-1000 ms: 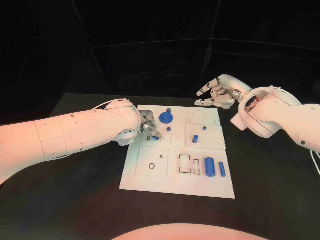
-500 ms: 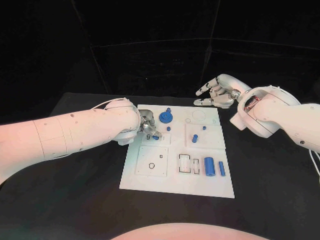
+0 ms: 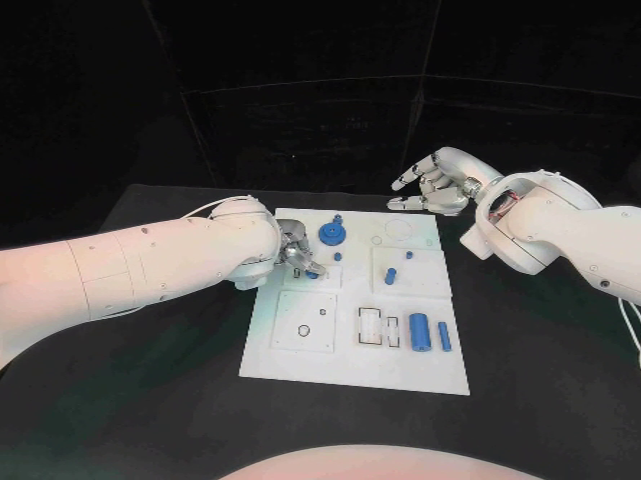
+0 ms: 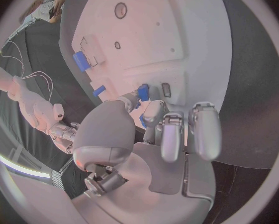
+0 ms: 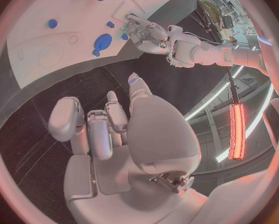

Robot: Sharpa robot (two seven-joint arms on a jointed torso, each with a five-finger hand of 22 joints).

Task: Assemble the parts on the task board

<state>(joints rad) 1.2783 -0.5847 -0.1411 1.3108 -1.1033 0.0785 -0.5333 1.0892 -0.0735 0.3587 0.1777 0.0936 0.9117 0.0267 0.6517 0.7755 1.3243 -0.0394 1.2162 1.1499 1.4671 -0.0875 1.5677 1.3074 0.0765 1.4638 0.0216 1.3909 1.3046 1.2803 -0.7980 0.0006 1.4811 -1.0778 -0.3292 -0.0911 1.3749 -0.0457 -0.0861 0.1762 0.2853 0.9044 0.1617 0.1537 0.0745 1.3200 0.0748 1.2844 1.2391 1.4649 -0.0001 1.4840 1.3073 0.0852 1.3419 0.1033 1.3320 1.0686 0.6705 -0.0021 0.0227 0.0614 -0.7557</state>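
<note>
The white task board (image 3: 352,352) lies mid-table. My left hand (image 3: 294,254) rests over the board's left edge near the back. Its thumb and a finger pinch a small blue part (image 3: 310,272), seen up close as the small blue part (image 4: 142,92) just over the board (image 4: 176,35). A round blue part (image 3: 333,237) sits behind that hand. Two blue pegs (image 3: 389,277) stand mid-board, and a blue cylinder (image 3: 420,333) and a slim bar (image 3: 444,338) lie at the front right. My right hand (image 3: 436,184) hovers beyond the board's back right corner, fingers apart and holding nothing.
Empty cut-outs mark the board's front left plate (image 3: 306,325) and a rectangular slot (image 3: 376,329). In the right wrist view the right hand (image 5: 108,129) hangs over black table, with the board (image 5: 64,30) and the left hand (image 5: 145,35) beyond.
The right hand's fingers have not shifted. The left hand and the parts have stayed where they were.
</note>
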